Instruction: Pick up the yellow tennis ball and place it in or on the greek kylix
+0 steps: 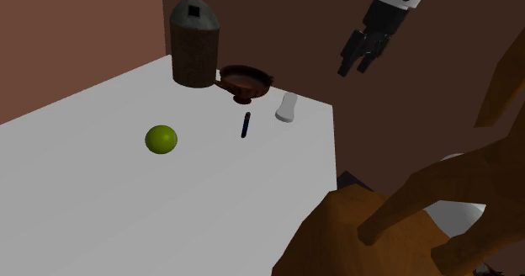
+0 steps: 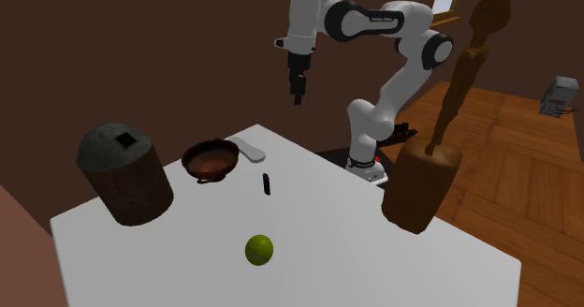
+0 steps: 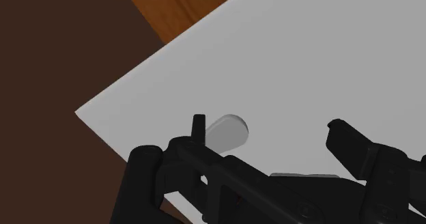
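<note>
White table below, gripper high above it, open and empty

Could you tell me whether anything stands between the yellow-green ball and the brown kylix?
Nothing visible does: bare table lies between the ball and the kylix. The small dark stick lies flat, off to one side of that path.

No legible text, label, brand, number or sign appears on any object or on the surface. One small dark marking on the white arm, second exterior view, is too small to read.
</note>
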`<action>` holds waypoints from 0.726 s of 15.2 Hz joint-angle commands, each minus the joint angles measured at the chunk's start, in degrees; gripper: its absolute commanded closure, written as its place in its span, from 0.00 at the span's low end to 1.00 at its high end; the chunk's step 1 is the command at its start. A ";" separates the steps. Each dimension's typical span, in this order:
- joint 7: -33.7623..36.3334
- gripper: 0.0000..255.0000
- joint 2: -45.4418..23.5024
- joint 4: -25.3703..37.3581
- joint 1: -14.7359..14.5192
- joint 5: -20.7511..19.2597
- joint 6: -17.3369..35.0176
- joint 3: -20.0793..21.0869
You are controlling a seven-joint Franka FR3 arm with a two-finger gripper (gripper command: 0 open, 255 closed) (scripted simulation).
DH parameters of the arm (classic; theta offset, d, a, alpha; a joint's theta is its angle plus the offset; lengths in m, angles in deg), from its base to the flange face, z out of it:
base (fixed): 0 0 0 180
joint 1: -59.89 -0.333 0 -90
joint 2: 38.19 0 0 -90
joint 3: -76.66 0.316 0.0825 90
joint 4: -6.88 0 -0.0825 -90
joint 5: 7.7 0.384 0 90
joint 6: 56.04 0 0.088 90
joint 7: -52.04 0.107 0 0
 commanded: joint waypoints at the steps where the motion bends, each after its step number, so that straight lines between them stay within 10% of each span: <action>1: 0.00 0.00 0.00 0.00 0.00 0.00 0.00 0.00; 11: 11.68 0.00 -13.87 4.37 -2.50 4.96 7.39 9.86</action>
